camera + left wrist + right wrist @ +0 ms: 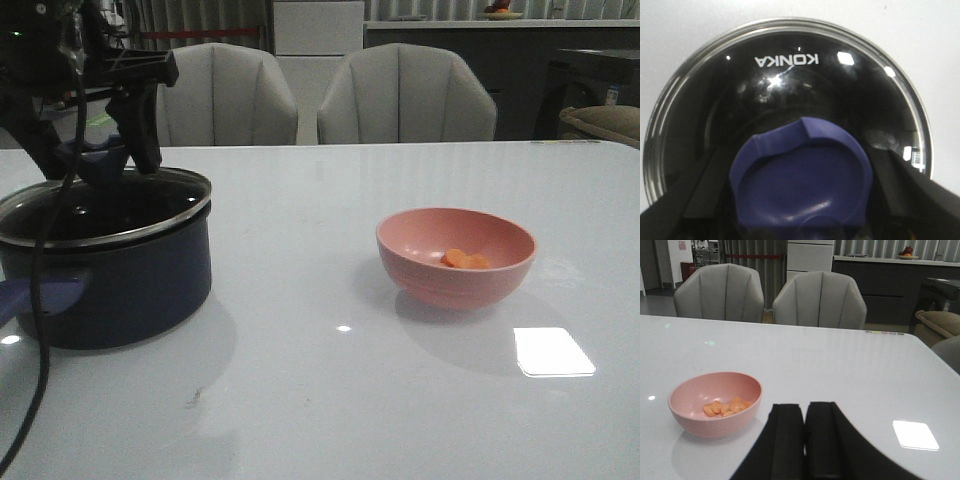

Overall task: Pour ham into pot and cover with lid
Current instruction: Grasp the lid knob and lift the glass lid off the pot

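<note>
The glass lid point(790, 85) lies on the dark pot point(130, 290), its metal rim along the pot's rim. The pot's blue-purple handle point(40, 295) points toward the near left. My left gripper point(110, 165) is shut on the lid's dark blue knob point(800, 180), one finger on each side. Orange ham slices point(465, 260) lie in the pink bowl point(440, 285) at centre right, also visible as ham point(725, 407) in the bowl point(715, 422). My right gripper point(805, 412) is shut and empty, above the table beside the bowl. It is out of the front view.
Two grey chairs point(225, 95) point(405, 95) stand behind the white table point(330, 400). A black cable point(40, 330) hangs from the left arm in front of the pot. A bright light patch point(553, 352) reflects on the table near the bowl.
</note>
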`<state>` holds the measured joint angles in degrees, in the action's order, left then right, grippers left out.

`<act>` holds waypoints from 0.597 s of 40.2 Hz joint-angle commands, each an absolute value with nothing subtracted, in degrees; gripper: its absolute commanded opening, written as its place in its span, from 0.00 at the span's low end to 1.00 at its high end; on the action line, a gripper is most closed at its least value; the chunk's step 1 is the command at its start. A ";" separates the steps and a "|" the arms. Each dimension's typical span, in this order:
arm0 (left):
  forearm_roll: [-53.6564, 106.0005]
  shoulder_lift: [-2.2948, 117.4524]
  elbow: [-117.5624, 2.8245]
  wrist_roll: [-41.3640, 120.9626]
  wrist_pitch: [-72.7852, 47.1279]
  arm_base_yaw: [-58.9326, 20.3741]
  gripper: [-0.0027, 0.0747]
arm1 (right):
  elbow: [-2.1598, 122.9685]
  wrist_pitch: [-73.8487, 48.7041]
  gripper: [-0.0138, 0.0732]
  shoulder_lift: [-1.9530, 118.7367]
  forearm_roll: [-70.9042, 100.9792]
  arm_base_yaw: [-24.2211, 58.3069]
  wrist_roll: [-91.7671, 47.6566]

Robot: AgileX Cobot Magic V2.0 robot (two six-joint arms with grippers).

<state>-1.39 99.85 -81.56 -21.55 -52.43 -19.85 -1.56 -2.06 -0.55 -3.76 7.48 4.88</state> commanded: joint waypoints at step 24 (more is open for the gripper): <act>-8.60 84.02 -71.37 -18.64 -46.09 -4.22 0.49 | -1.26 2.79 0.33 -1.76 -4.40 7.19 4.40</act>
